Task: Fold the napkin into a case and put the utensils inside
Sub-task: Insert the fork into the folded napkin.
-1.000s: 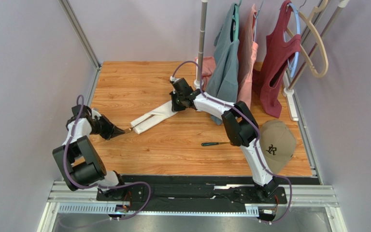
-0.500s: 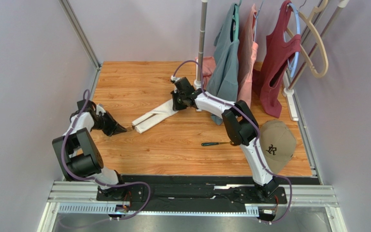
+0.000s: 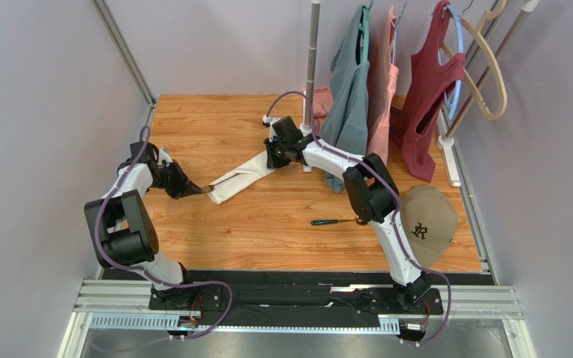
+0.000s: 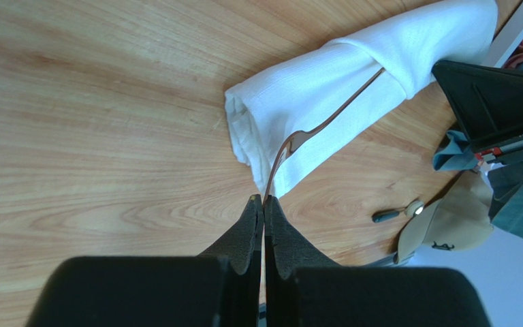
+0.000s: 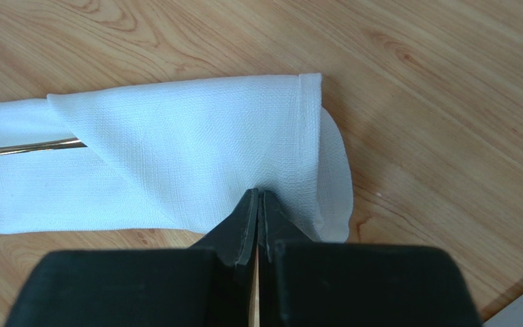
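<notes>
The white napkin (image 3: 241,176) lies folded into a long narrow case across the wooden table, also in the left wrist view (image 4: 353,75) and the right wrist view (image 5: 176,157). My left gripper (image 3: 192,192) (image 4: 263,199) is shut on the outer end of a slim copper-gold utensil (image 4: 325,122). Its shaft runs over the case's open end and under a fold (image 5: 33,146). My right gripper (image 3: 271,164) (image 5: 258,193) is shut, its tips down on the case's far end. A spoon with a dark handle (image 3: 334,221) (image 4: 393,213) lies alone on the table nearer the front.
A tan cap (image 3: 427,224) sits at the right front of the table. Shirts hang from a rack at the back right: teal (image 3: 353,82), pink (image 3: 381,89) and maroon (image 3: 427,97). The rack's pole (image 3: 312,67) stands just behind my right gripper.
My left gripper has moved up and to the right toward the napkin, sliding the held utensil further into the case. The right gripper has barely shifted at the case's far end.
</notes>
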Available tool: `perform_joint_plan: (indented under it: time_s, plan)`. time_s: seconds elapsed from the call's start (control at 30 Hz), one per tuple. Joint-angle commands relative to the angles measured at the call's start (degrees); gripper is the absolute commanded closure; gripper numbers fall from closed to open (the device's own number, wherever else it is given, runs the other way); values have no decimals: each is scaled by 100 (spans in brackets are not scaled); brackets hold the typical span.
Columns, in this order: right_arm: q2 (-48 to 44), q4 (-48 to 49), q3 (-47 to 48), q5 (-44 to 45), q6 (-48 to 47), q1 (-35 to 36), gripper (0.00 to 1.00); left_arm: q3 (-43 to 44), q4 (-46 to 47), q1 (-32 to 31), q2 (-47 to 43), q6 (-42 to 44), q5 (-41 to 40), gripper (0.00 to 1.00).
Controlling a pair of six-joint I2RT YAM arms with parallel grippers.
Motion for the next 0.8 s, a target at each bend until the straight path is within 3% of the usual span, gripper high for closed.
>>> perform_joint_plan:
  time_s: [0.0,0.33,0.6,0.77]
  plan:
    - [338,-227,73,-136,-141,19,100,-230,644,-309,25,-492,126,100]
    - [329,-254,108,-145,-150,10,100,77,926,-670,446,-879,-173,100]
    - [365,-271,134,-189,-132,10,100,200,1242,-679,921,-1240,134,100]
    - [382,-298,143,-40,-185,1,100,779,594,-679,1009,-696,-278,100]
